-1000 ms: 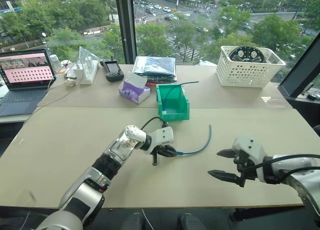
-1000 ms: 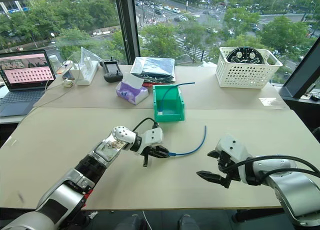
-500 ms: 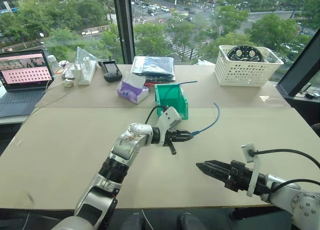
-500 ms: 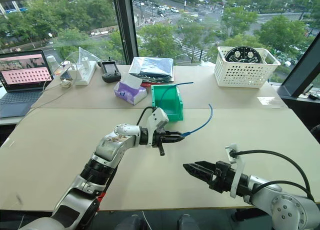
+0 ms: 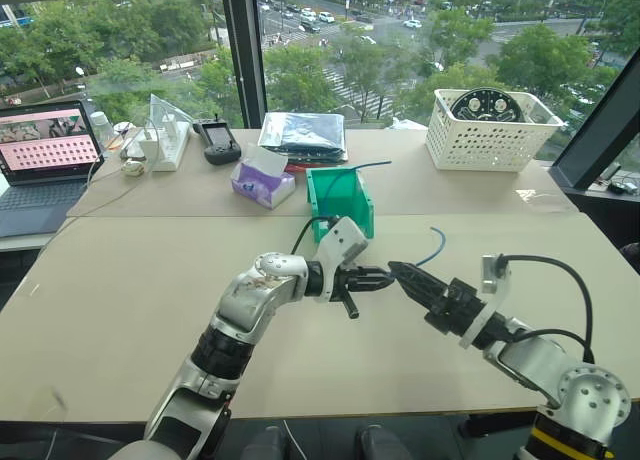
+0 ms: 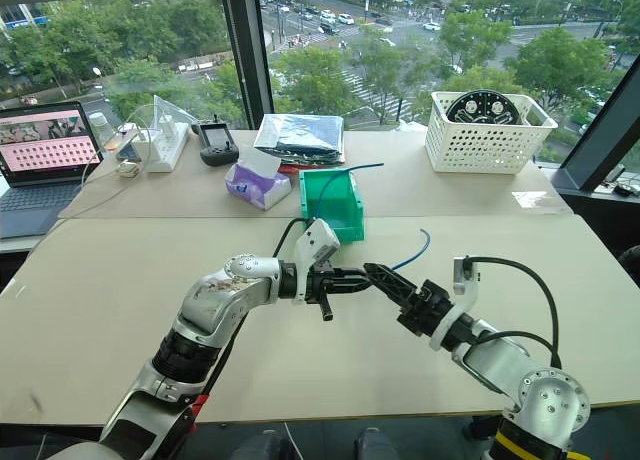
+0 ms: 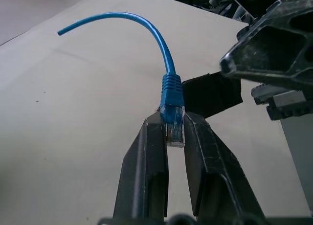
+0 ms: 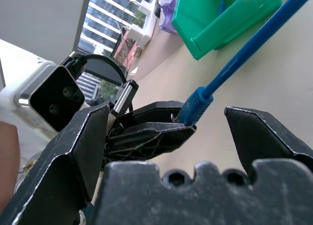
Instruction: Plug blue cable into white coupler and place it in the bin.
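Now the left gripper point(image 7: 174, 132) is clamped on the cable point(image 7: 171, 95) plug, above the table's middle; the right gripper point(image 8: 166, 132) gapes beside it. Light, limp cable: grip its stiff boot.

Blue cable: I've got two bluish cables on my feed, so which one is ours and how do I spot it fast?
Start at the green bin mid-table and come toward the robot, where the two grippers meet above the tabletop. The blue cable is the light-blue one whose clear plug is pinched in the left gripper, curving away to a free end. The darker teal cable just droops into the bin.
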